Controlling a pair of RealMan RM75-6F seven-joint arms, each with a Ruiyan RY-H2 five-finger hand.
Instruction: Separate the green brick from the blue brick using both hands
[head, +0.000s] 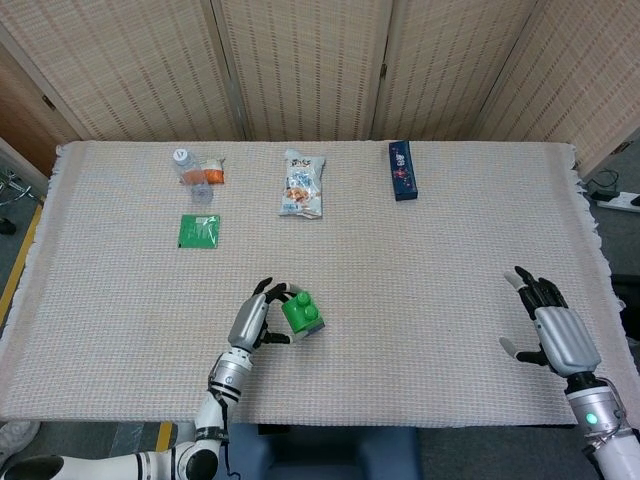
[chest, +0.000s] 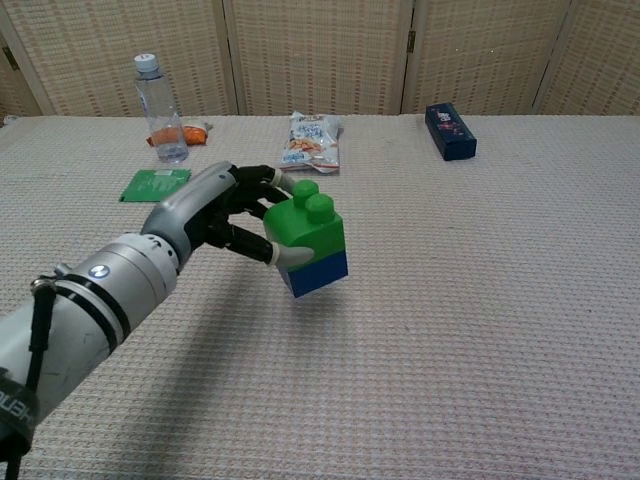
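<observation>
Only the head view shows the right hand (head: 553, 333), spread and empty, well right of the green brick (chest: 304, 230); the left hand (chest: 215, 216) grips that brick, the blue brick (chest: 318, 274) stuck beneath.

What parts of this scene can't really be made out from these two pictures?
- Right hand: the chest view's edge cuts it off; only the head view shows it.
- Blue brick: nearly hidden under the green brick in the head view.
- Left hand: its palm side is hidden by its own back and the bricks.
- Snack bag and dark blue box: print too small to read in both views.
</observation>
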